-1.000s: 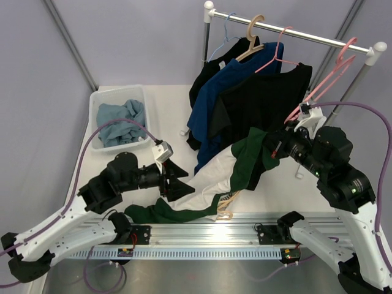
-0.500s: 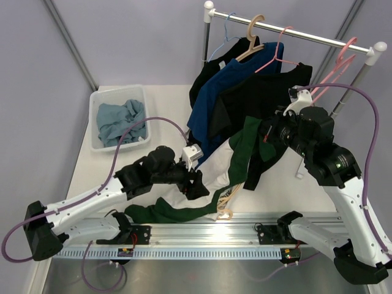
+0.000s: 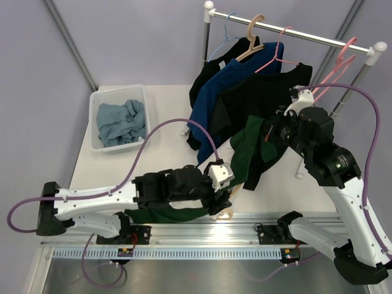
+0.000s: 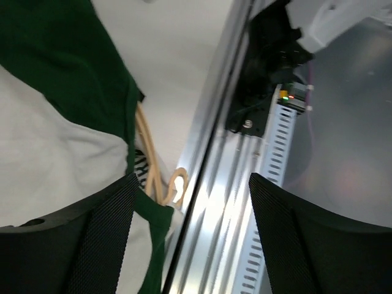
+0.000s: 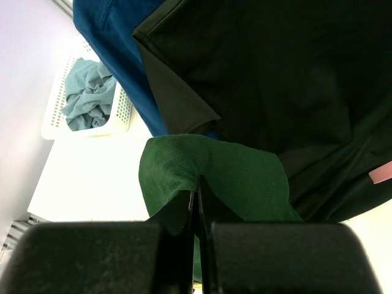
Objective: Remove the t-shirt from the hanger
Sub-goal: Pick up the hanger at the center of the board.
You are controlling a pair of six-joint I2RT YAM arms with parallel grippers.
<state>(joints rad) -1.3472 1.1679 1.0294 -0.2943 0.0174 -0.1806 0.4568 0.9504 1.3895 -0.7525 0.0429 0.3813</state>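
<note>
The green and white t-shirt [image 3: 248, 153] drapes from mid-air down to the table, with a tan wooden hanger [image 3: 226, 213] still inside its collar at the table's front edge. My right gripper [image 3: 267, 136] is shut on a fold of the green sleeve [image 5: 233, 171], holding it up in front of the rack; the jaws [image 5: 197, 184] press flat together. Low over the collar, my left gripper [image 3: 222, 199] is open. In the left wrist view the hanger's hook [image 4: 177, 184] lies just inside its left finger [image 4: 104, 233], next to the shirt [image 4: 55, 141]. Nothing is between the jaws [image 4: 192, 202].
A clothes rack [image 3: 294, 33] at the back holds a black shirt [image 3: 263, 98], a blue shirt [image 3: 211, 104] and pink hangers [image 3: 340, 61]. A white basket [image 3: 98, 101] with teal cloth stands back left. An aluminium rail [image 3: 245, 233] runs along the front edge.
My left arm has moved a little to the right over the shirt, towards the hanger hook at the front edge. The right gripper shifted the green sleeve slightly, then stayed.
</note>
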